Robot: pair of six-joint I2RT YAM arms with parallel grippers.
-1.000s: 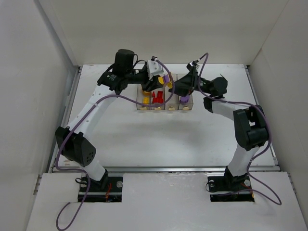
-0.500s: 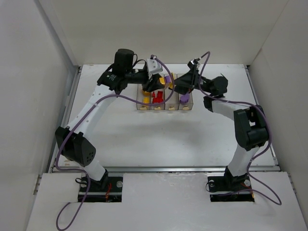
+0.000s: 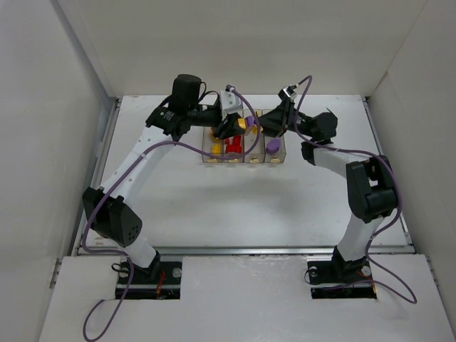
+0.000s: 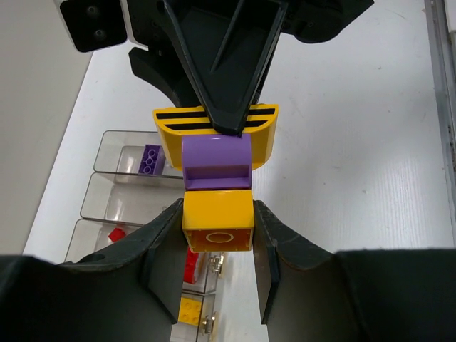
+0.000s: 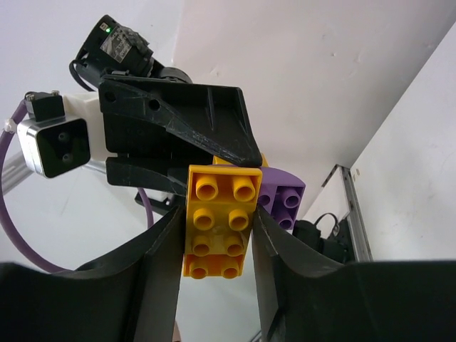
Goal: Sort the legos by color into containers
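Clamping narrow, left gripper point(image 4: 217, 239) on the yellow block point(image 4: 217, 217), right gripper point(image 5: 217, 235) on the striped yellow piece point(image 4: 263, 135), holding the lego cluster point(image 4: 214, 167) aloft over the far containers point(image 3: 254, 158); light, rigid, slick, probably best pinched on flat sides.

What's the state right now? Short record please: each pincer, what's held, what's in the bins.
left pincer: shut on cluster, at its yellow block end
right pincer: shut on cluster, at its yellow plate end
cluster: yellow and purple pieces joined, held up between both arms, over the bins in the top view
bins, left to right in the top view: yellow brick; red bricks; nothing seen; purple brick
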